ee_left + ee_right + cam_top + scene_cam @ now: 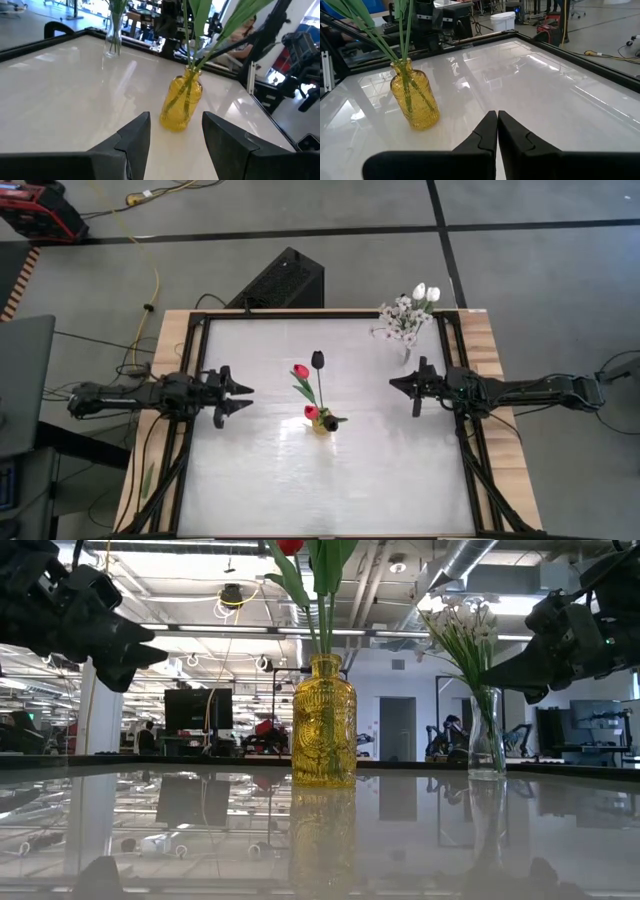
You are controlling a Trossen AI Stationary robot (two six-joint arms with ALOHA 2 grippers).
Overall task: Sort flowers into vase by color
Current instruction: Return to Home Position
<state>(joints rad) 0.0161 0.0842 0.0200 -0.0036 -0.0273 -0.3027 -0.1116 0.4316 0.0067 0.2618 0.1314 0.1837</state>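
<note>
Your left pincer (247, 398) hovers over the tabletop's (260, 480) left side, fingers apart. Centre: yellow vase (321, 424) holding red tulips (301, 371) and two dark tulips (318, 359). Your right pincer (497, 114) hovers at right, fingers together. Near the far right corner: clear vase (407, 354) holding white flowers (405, 312).

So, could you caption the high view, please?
Left gripper open, right gripper shut, flanking yellow glass vase of red and dark tulips; white flowers in clear vase.
</note>
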